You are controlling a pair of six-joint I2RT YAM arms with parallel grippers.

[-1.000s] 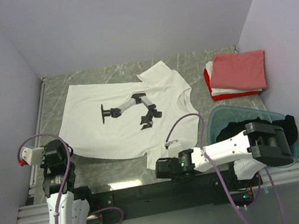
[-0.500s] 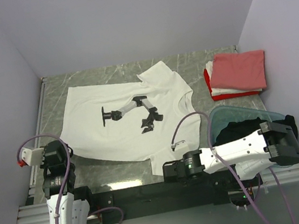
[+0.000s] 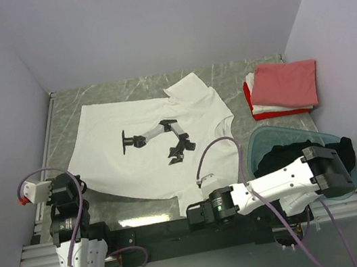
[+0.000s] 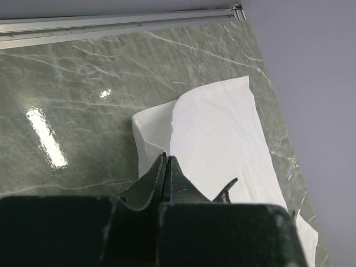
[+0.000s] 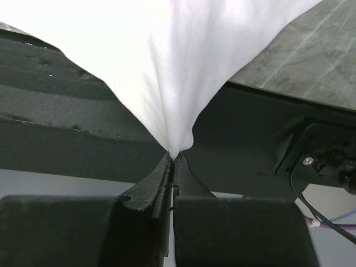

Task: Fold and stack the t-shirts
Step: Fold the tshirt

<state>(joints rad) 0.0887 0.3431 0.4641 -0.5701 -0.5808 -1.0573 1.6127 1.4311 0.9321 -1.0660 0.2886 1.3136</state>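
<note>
Grey-green marbled tabletop (image 3: pixel 237 75) carries everything here, and the translucent teal tub (image 3: pixel 255 141) at its near right serves as the landmark.

To the left of the tub a large white t-shirt (image 3: pixel 106 128) with a dark graphic (image 3: pixel 158 137) lies spread almost flat. Its collar points toward the tub and its hem is at the end farthest from it, so its long axis runs sideways across the table.

Beyond the tub sits the finished stack. A folded salmon-pink t-shirt (image 3: pixel 285 83) is on top, with a red one (image 3: pixel 268 116) and a white one (image 3: pixel 250 84) showing as edges beneath. A crumpled black t-shirt (image 3: pixel 285 155) fills the tub itself.

Just left of the tub's near corner, past the table edge and over the black frame, the right gripper (image 5: pixel 173 160) has its fingers pressed together on a peak of the big shirt's near edge. This looks like the near sleeve, and the cloth is drawn down into a taut tent.

Far left of the tub, the left gripper (image 4: pixel 167 165) is also pressed closed, at the hem's near corner, where a flap of white cloth is doubled over. I cannot tell whether any cloth is caught in it.

The fold likely turns on that sideways axis. The right arm holds the near side by the collar end and the left arm is nearer the hem, so the near edge would be carried away from the arm bases, across the shirt.
</note>
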